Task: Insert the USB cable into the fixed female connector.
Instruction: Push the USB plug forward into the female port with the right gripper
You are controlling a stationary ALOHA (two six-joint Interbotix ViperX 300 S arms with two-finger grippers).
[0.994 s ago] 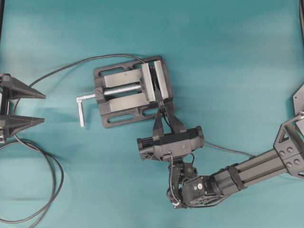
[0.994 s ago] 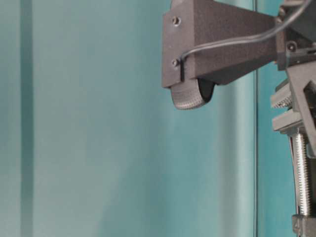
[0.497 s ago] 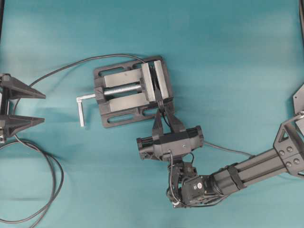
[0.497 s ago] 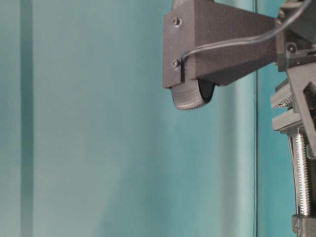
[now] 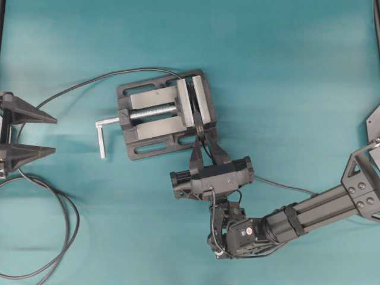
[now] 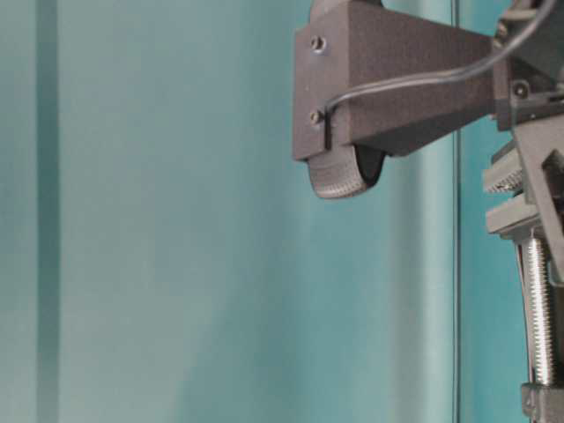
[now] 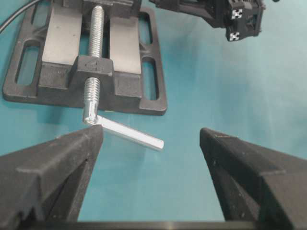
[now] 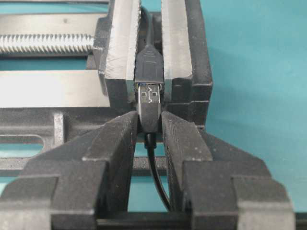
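Barely anything has moved: the right gripper [image 8: 149,125] still clamps the USB cable [image 8: 149,111], its metal tip partly entering the fixed female connector [image 8: 148,67] held in the vise [image 5: 160,113], full seating remaining, while the left gripper [image 7: 151,158] idles wide open.

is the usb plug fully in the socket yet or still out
Partly in. In the right wrist view the USB cable plug's metal shell still shows below the fixed female connector clamped in the vise.

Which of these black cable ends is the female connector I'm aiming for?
Find the grey vise in the middle of the teal table. Clamped between its two jaw plates sits the fixed female connector, a small black socket facing the right gripper. Unlike the USB cable pinched in the fingers, it shows no silver metal tongue.
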